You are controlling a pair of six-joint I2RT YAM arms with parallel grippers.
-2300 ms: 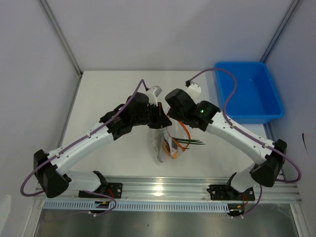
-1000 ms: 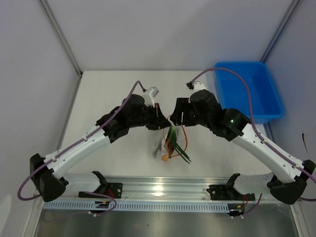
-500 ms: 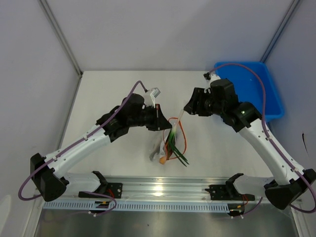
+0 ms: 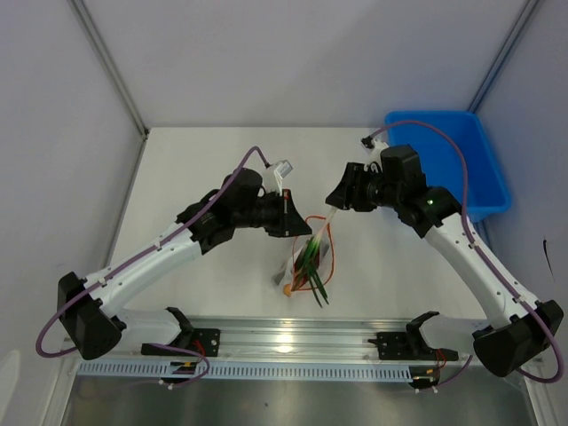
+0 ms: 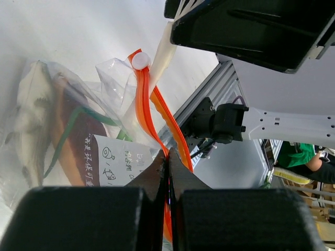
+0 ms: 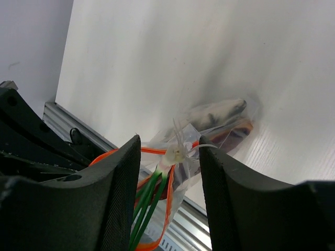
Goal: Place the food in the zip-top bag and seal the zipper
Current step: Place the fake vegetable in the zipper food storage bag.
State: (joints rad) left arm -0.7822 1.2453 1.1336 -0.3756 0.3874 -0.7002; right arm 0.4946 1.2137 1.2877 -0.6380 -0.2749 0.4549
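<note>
The left gripper (image 4: 288, 219) is clamping the zipper (image 5: 148, 110) of the zip-top bag (image 4: 297, 262), toward the table's (image 4: 195, 169) 6 o'clock and holding the food (image 5: 26, 120). At its 1 o'clock, the right gripper's (image 6: 168, 145) jaws are standing apart around the white root end of a green onion.

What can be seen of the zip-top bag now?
The zip-top bag is crinkly clear plastic with printed text and an orange-red zipper along its mouth, carrying a white slider. It hangs mouth up from the left gripper, shut on the zipper. Through it show a grey fish piece and green leaf strips. Its bottom seems to reach the table.
</note>
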